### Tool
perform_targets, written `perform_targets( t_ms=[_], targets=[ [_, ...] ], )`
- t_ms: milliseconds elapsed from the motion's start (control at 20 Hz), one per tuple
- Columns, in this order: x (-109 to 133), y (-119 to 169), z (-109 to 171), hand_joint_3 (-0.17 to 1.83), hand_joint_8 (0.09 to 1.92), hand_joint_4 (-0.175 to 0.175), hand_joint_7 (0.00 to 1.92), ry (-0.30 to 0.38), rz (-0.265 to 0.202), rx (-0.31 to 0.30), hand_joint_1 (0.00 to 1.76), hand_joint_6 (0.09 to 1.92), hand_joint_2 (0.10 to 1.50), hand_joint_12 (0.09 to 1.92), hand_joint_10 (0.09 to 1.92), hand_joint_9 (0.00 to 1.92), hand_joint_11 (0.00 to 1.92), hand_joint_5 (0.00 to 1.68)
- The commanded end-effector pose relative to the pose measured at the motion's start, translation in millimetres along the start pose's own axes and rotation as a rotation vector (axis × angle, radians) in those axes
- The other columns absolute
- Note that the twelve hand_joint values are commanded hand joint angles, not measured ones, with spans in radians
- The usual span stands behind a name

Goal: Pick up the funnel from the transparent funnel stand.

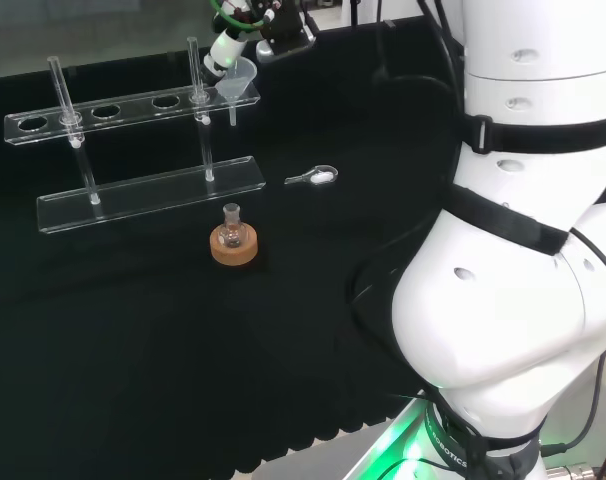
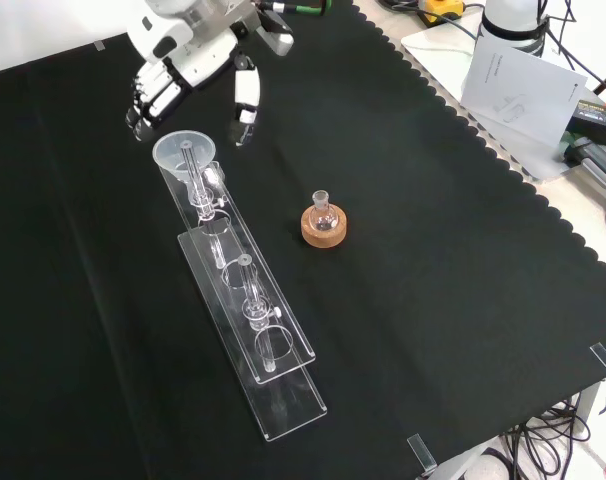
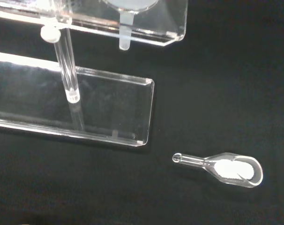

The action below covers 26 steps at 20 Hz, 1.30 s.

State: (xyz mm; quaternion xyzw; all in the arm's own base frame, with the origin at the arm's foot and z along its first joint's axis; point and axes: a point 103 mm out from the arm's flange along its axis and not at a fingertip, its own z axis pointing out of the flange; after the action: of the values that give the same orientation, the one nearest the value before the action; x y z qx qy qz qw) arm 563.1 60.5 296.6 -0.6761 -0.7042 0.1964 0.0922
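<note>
The funnel sits upright in the end hole of the transparent funnel stand, upper left of the front view. The robot hand hovers just above and beyond it in that view, fingers loosely spread, holding nothing; the funnel's stem points straight down.

The arm is built of bulbous glossy white links, banded by black straps and trailed by black cables. Its hand has a white body and black-and-white segmented fingers.

A lab bench; black cloth, clear funnel stand, small flask on cork ring.
</note>
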Motion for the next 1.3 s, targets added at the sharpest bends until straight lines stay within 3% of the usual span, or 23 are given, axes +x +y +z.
perform_targets(
  t_ms=[50,550,1000,1100,1300],
  targets=[
    [7,11,10,0.26,0.25,0.014,0.00,-0.032,-0.005,0.045,0.50,0.09,0.74,1.58,0.82,0.03,0.17,0.03],
    [8,29,20,0.27,0.31,0.012,0.00,-0.069,0.009,0.051,0.54,0.09,0.74,1.57,0.84,0.05,0.20,0.03],
    [4,38,24,0.31,0.55,0.011,0.00,-0.080,0.021,0.042,0.60,0.09,0.73,1.55,0.82,0.16,0.23,0.08],
    [6,39,22,0.33,0.61,0.009,0.01,-0.088,0.026,0.021,0.62,0.09,0.74,1.55,0.79,0.22,0.24,0.11],
    [8,38,20,0.43,0.73,-0.013,0.31,-0.114,0.043,-0.033,0.67,0.09,0.74,1.48,0.69,0.57,0.30,0.34]
  ],
)
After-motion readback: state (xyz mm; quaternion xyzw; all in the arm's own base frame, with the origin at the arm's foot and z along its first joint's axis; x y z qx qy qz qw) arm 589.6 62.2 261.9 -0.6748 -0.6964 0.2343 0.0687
